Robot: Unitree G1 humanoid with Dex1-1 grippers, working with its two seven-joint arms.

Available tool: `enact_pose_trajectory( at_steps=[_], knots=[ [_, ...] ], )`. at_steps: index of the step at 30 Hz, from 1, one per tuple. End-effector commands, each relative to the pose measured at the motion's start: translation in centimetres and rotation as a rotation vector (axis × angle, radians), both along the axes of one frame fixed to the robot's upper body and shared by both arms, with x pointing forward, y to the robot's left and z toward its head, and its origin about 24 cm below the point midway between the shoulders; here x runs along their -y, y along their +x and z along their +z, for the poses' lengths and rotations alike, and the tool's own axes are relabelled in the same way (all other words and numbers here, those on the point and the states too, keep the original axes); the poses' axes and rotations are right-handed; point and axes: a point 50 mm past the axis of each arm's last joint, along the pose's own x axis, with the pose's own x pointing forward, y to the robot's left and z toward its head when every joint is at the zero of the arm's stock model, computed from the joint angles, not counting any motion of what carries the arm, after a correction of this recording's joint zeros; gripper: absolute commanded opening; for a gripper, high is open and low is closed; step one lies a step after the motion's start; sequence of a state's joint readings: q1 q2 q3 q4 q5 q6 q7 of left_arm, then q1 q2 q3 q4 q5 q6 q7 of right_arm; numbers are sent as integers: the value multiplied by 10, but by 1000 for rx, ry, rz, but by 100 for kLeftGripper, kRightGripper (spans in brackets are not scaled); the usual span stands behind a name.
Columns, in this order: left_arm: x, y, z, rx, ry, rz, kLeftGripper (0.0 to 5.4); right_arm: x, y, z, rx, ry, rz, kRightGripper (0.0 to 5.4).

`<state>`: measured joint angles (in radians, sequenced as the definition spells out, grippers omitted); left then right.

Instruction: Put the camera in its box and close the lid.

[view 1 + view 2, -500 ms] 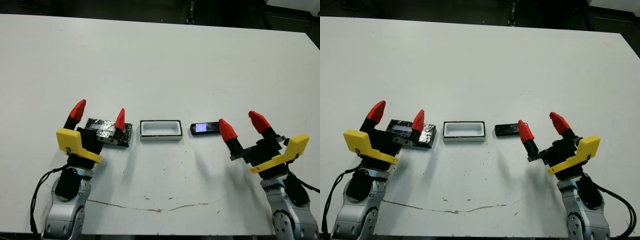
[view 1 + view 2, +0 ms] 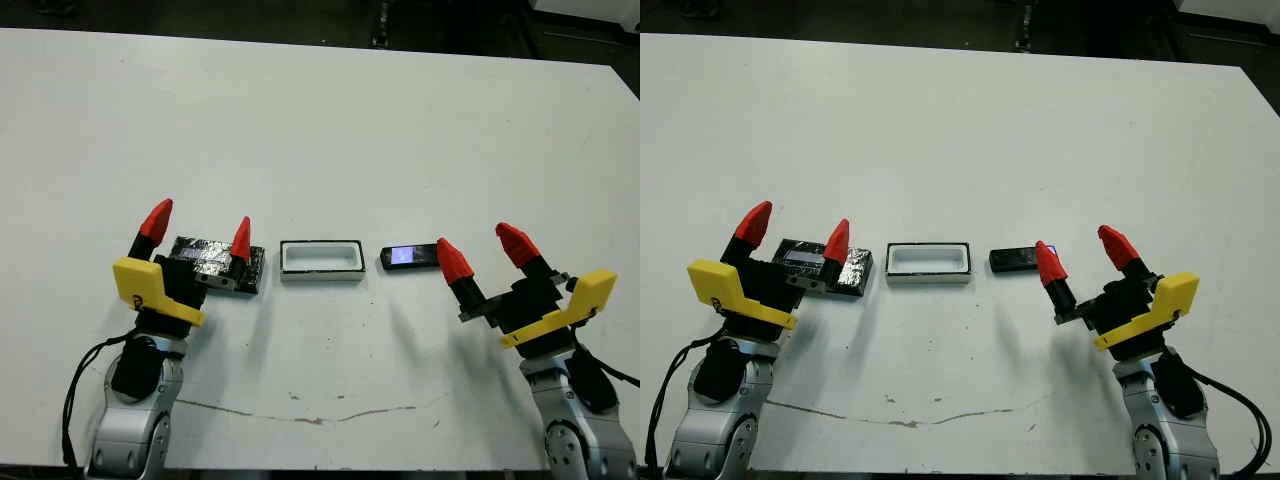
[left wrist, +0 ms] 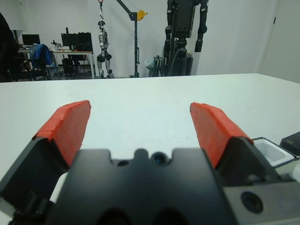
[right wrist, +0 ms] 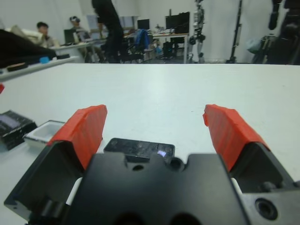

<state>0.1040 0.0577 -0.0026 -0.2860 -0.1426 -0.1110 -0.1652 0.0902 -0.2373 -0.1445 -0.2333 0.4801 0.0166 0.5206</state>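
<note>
While the camera [image 2: 408, 256] lies on the tabletop [image 2: 320, 120] at the box's [image 2: 321, 260] 3 o'clock, both end effectors, right [image 2: 478, 254] and left [image 2: 198, 228], hover released; pickup pending: right must straddle the camera. Lid [image 2: 216, 262] at 9 o'clock.

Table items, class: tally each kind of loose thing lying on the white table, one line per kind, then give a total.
camera: 1
box: 1
lid: 1
Total: 3
</note>
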Motion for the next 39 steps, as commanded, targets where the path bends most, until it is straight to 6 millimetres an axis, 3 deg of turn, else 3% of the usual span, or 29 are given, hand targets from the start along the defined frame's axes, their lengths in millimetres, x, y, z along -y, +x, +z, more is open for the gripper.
enact_pose_trajectory(
  at_steps=[1,8,14,21,29,39],
  knots=[
    [-1,-1,-4,-20,2,9,539,22,16,23,38,-102,44,539],
    [0,-1,-5,-21,5,14,539,47,54,91,98,-465,201,539],
    [0,-2,-5,-26,4,23,539,42,81,108,88,-600,381,539],
    [1,-2,-5,-29,-2,35,539,28,105,112,10,-763,612,539],
    [0,-1,-4,-24,2,37,539,8,113,105,-86,-1006,846,539],
    [0,-1,-3,-31,5,34,539,-6,121,82,-221,-1049,946,539]
  ],
)
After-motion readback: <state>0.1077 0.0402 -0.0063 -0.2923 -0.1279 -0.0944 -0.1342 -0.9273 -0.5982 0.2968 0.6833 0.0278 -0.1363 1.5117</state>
